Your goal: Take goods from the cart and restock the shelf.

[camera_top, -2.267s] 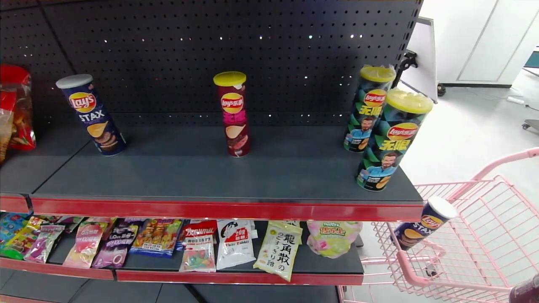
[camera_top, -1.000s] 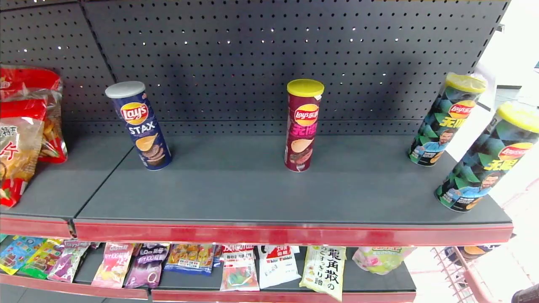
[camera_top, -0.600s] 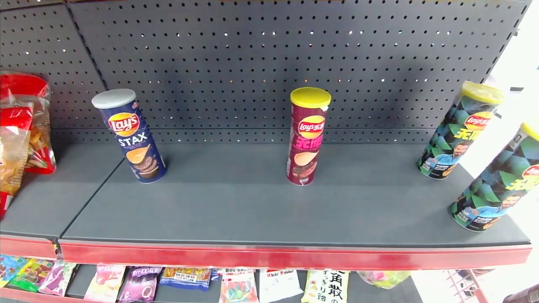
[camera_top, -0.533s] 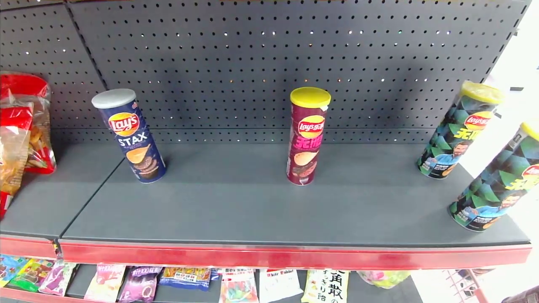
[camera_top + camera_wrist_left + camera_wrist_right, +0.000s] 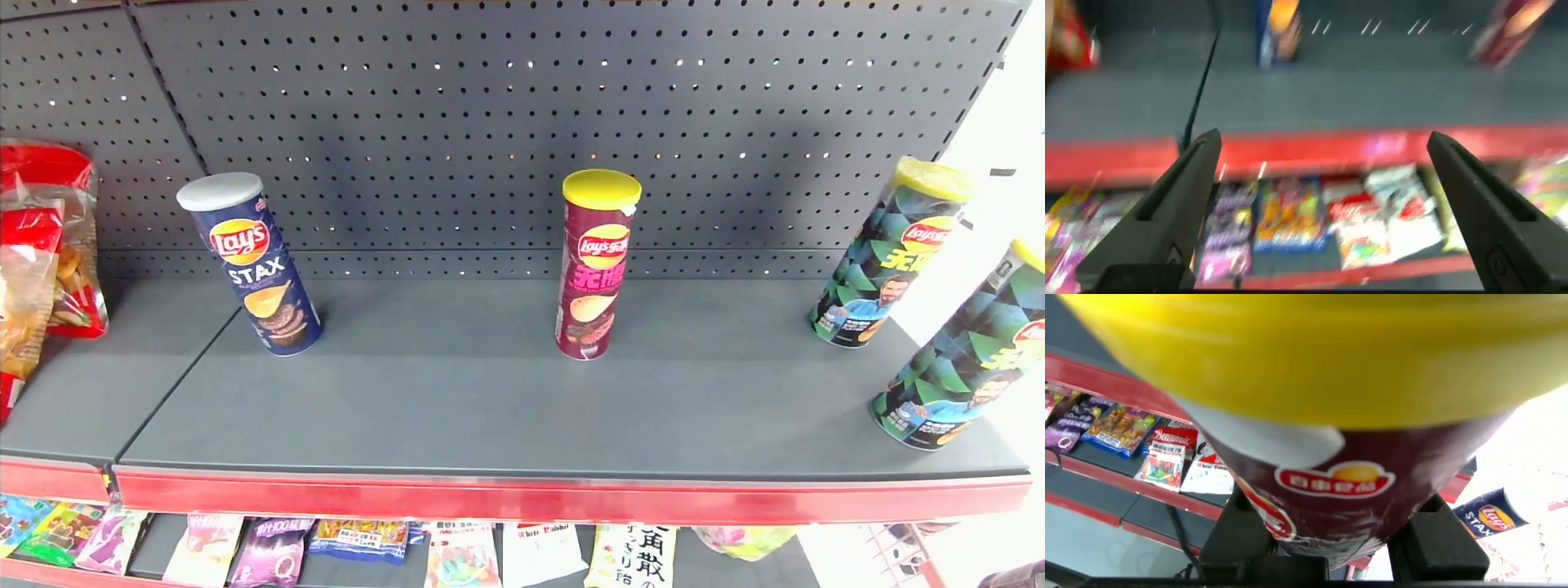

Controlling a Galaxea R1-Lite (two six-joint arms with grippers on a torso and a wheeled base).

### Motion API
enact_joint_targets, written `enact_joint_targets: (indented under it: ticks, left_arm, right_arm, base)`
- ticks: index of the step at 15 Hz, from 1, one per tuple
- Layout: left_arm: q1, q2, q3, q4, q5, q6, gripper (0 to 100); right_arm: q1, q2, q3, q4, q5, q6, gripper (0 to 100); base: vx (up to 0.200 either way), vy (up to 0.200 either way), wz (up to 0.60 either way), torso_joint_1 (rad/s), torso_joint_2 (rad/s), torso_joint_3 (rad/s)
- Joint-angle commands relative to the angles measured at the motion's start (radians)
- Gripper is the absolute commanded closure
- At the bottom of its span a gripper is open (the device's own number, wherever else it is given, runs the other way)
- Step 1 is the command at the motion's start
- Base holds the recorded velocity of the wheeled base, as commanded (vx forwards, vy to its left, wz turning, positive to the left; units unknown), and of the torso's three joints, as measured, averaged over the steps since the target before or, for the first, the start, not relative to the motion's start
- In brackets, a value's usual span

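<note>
- While the right gripper [image 5: 1337, 539] clamps a dark red crisp can [image 5: 1360, 494] between its two black fingers, the can's yellow lid [image 5: 1315, 351] looms right up against the wrist camera. The can is held out in front of the lower shelf [image 5: 1094, 461], near the right end of the shelving.
- On the other side, the left gripper [image 5: 1324, 143] has its fingers spread wide with nothing between them. It is level with the red front lip [image 5: 1306, 151] of the upper shelf.
- Standing upright and well apart on the upper shelf [image 5: 490, 408] are four cans:
- a blue can [image 5: 249, 265] with a grey lid toward the left;
- a maroon can [image 5: 594, 269] with a yellow lid near the middle;
- a rear green-and-black can [image 5: 894, 253] and a front green-and-black can [image 5: 959, 359] at the right end, the front one close to the edge.
- At the far left of that shelf lean some red snack bags [image 5: 45, 245].
- Along the lower shelf, sweet packets [image 5: 457, 555] lie flat in a row.
- Beyond the held can, a second blue can [image 5: 1490, 513] lies tilted; a corner of the pink wire cart [image 5: 894, 545] shows below the shelf's right end.
</note>
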State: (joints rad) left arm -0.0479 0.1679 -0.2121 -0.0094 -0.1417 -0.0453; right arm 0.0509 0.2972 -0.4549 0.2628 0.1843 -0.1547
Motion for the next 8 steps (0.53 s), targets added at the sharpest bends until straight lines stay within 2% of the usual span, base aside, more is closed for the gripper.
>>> enact_joint_targets:
  ticks: [1,2,3,4,5,8]
  left_arm:
    - [-0.155,0.621,-0.395,-0.061,-0.303,-0.008,0]
    - [-0.179,0.722,-0.414,-0.133,-0.395,0.009,0]
    - [-0.191,0.829,-0.426,-0.216,-0.440,0.047,0]
    - [-0.198,0.907,-0.435,-0.273,-0.453,0.078,0]
    - [-0.216,1.029,-0.480,-0.336,-0.464,0.085,0]
    - [-0.329,1.230,-0.632,-0.350,-0.470,0.093,0]
  right_arm:
    - [0.000,0.046,-0.024,-0.005,0.000,0.001,100]
    - [0.000,0.045,-0.022,-0.005,0.000,0.001,100]
    - [0.000,0.048,-0.021,-0.005,0.001,0.001,100]
    - [0.000,0.049,-0.021,-0.005,0.001,0.003,100]
    - [0.001,0.062,-0.024,-0.005,0.006,0.003,100]
    - [0.000,0.074,-0.028,-0.005,0.034,0.006,100]
  base:
    - [0.000,0.000,0.00,0.000,0.00,0.000]
    - [0.000,0.000,0.00,0.000,0.00,0.000]
    - [0.000,0.000,0.00,0.000,0.00,0.000]
    - [0.000,0.000,0.00,0.000,0.00,0.000]
    - [0.000,0.000,0.00,0.000,0.00,0.000]
    - [0.000,0.000,0.00,0.000,0.00,0.000]
